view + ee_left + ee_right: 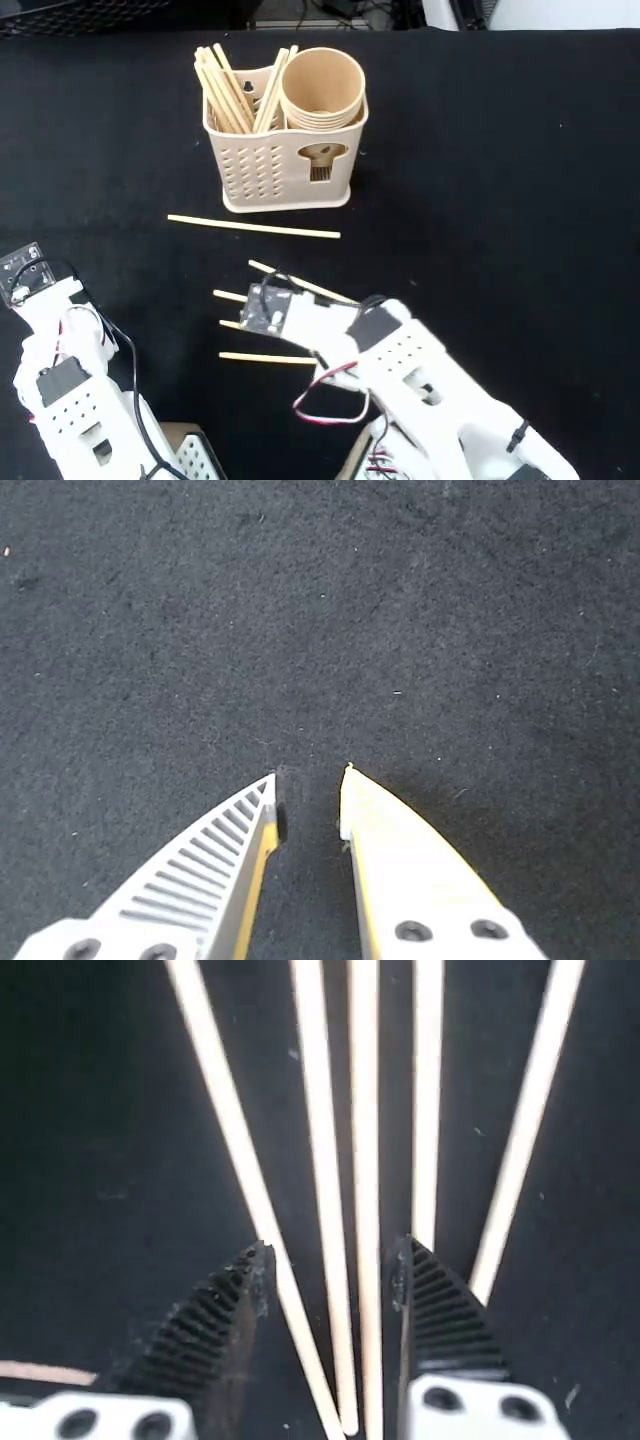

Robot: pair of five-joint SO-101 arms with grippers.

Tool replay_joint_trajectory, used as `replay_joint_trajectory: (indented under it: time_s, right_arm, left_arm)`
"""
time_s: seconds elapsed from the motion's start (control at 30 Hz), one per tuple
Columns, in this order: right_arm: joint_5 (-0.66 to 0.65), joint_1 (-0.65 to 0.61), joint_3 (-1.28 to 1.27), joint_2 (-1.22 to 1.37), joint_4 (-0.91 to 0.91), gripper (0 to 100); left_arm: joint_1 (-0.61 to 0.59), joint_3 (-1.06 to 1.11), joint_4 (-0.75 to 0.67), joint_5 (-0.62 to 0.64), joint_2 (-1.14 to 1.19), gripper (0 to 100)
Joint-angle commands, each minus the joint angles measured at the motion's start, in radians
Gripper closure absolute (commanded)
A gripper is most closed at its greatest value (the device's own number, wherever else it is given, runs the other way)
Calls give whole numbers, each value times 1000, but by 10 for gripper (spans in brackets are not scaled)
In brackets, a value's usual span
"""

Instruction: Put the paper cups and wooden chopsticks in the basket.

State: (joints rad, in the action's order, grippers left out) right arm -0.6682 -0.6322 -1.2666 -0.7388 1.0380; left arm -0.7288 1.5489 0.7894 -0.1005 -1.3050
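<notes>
While the right gripper point(335, 1260) is spread, two loose chopsticks point(363, 1110) are straddled, long axes lying left-right along its jaws; the left gripper point(310, 780), slightly parted, is held farther off.

A cream perforated plastic basket point(285, 165) stands toward the far side of the black cloth table point(520, 200). Its left compartment holds a bundle of pale wooden chopsticks point(232, 90), and its right holds a stack of tan paper cups point(322, 88). 1 loose chopstick point(255, 227) lies just in front of the basket. Nearer, 4 more chopsticks point(265, 357) poke out from under the white right arm point(400, 355). The white left arm point(60, 385) sits well apart, at the near left corner.
</notes>
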Motion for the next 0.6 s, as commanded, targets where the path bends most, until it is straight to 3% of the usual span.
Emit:
replay_joint_trajectory:
  time_s: [0.0,0.57]
  right_arm:
    - [34,-26,16,-8,-25,805]
    - [37,-31,131,372,-91,825]
  left_arm:
    - [12,-12,-17,2,-11,877]
    - [12,-12,-14,2,-11,877]
